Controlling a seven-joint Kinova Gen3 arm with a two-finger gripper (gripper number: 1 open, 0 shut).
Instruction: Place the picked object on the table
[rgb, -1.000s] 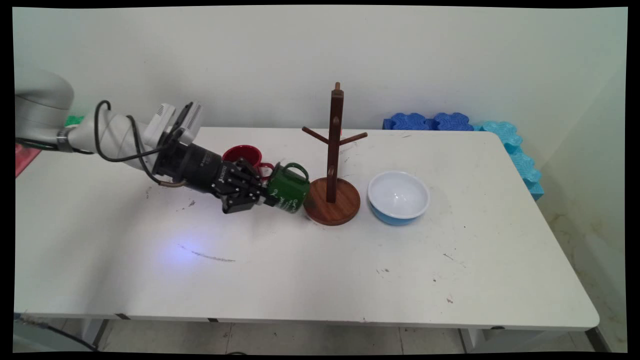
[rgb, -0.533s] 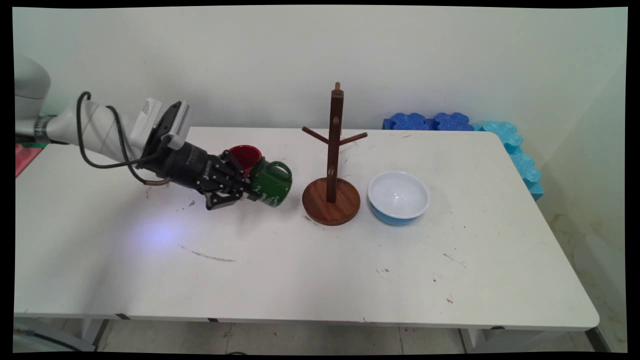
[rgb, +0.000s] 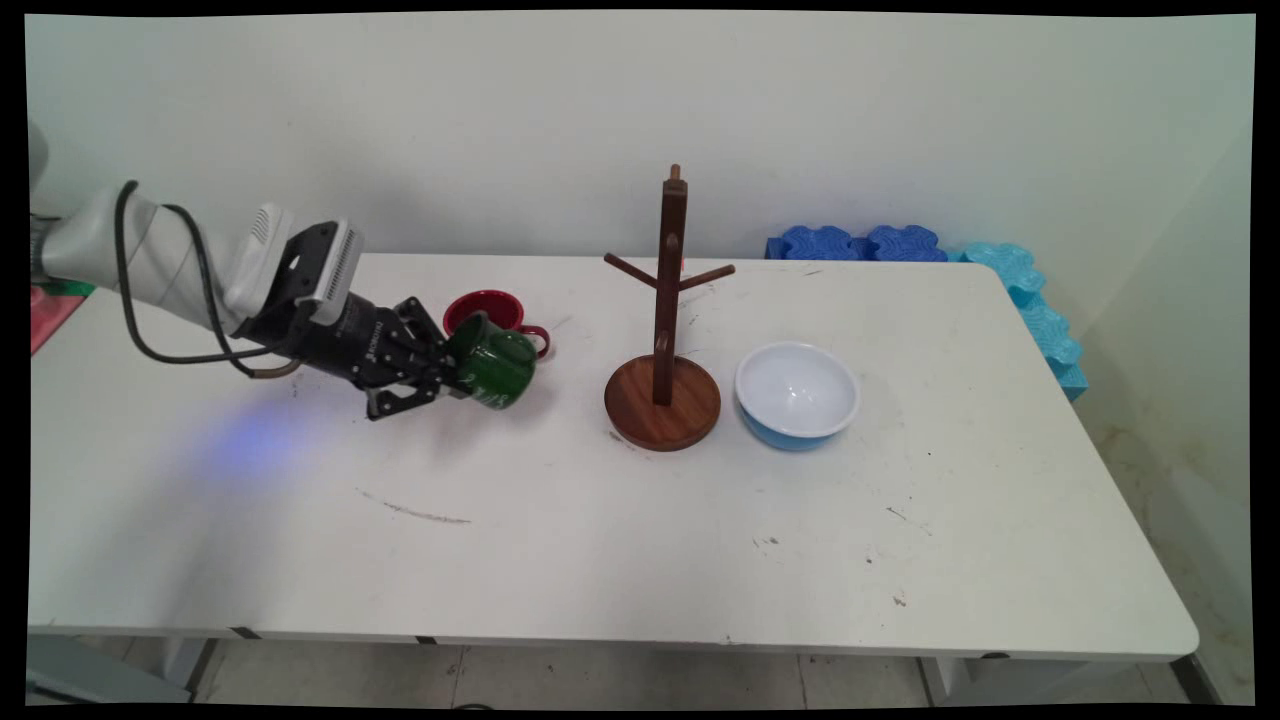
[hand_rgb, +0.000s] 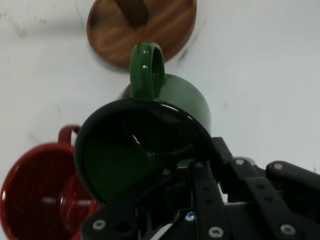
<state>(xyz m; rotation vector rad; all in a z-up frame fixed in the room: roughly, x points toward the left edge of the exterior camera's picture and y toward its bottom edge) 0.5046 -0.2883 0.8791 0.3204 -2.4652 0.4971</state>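
End effector clamped on the rim of a green mug, one finger inside the mouth; mug tipped on its side, held just above the worktop. Red mug stands right behind it. Wooden mug tree and blue bowl sit well to the picture's right.

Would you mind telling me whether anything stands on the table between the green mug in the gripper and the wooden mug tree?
Nothing visible does: bare table lies between the green mug and the mug tree. The red mug sits behind, off that line.
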